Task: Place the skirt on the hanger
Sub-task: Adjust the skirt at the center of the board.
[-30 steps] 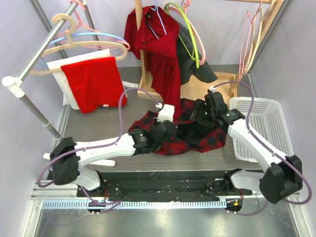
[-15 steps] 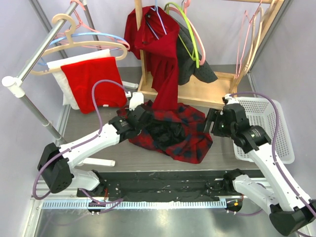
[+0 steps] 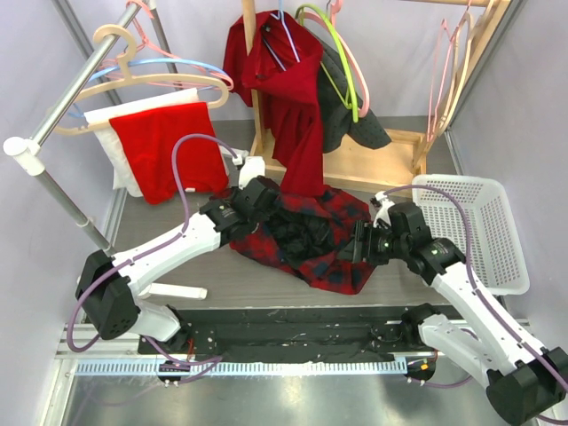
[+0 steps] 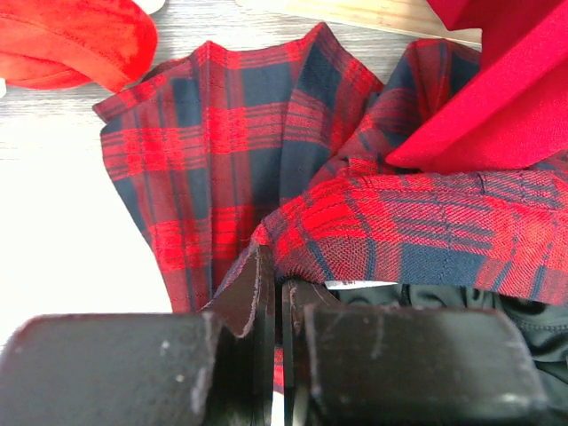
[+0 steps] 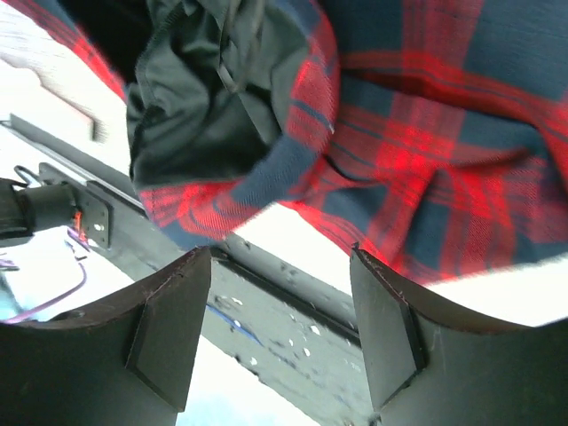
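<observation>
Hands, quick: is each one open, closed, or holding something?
Left hand: closed, pinching the skirt.
Right hand: open, holding nothing.

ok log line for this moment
left claw: shut on skirt edge | right claw: open, at skirt's right side | skirt: crumpled on table, not yet hung

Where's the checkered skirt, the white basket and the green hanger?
plaid skirt [image 3: 337,264], top external view, on its red-and-navy cloth near the front edge.
white basket [image 3: 488,226], top external view, on its bare mesh floor.
green hanger [image 3: 346,67], top external view, on its curved arm.
</observation>
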Action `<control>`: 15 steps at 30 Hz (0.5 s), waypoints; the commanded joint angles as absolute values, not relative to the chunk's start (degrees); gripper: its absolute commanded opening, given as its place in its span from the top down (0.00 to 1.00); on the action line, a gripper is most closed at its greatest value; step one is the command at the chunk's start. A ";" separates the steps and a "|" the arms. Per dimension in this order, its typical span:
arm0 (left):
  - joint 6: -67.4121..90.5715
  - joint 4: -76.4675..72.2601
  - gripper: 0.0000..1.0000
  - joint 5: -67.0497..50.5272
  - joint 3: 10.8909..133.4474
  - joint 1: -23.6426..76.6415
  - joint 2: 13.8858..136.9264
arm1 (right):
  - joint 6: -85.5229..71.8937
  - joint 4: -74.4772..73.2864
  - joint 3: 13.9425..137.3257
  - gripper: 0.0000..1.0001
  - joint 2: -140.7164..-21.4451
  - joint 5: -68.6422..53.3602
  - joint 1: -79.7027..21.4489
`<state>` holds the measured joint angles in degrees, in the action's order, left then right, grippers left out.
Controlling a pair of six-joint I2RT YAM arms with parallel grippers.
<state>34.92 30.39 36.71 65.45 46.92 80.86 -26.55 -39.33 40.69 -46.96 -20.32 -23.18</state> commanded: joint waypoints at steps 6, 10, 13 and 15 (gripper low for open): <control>35.60 28.74 1.00 35.51 66.27 46.58 79.19 | -39.11 -15.39 33.14 0.35 -51.41 -25.41 -26.80; 35.77 28.74 1.00 35.07 66.18 46.58 78.84 | -40.08 -14.85 33.13 0.47 -55.18 -22.42 -29.96; 35.60 29.44 1.00 35.33 66.18 46.58 78.40 | -39.90 -16.96 33.66 0.66 -56.07 -19.61 -30.41; 35.42 29.62 1.00 35.33 66.01 46.58 77.52 | -39.47 -18.80 34.36 0.71 -55.99 -16.97 -30.50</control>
<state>35.33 30.52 34.68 65.45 46.85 80.71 -38.57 -19.31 32.97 -56.05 -22.02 -30.02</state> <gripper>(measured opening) 0.034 0.325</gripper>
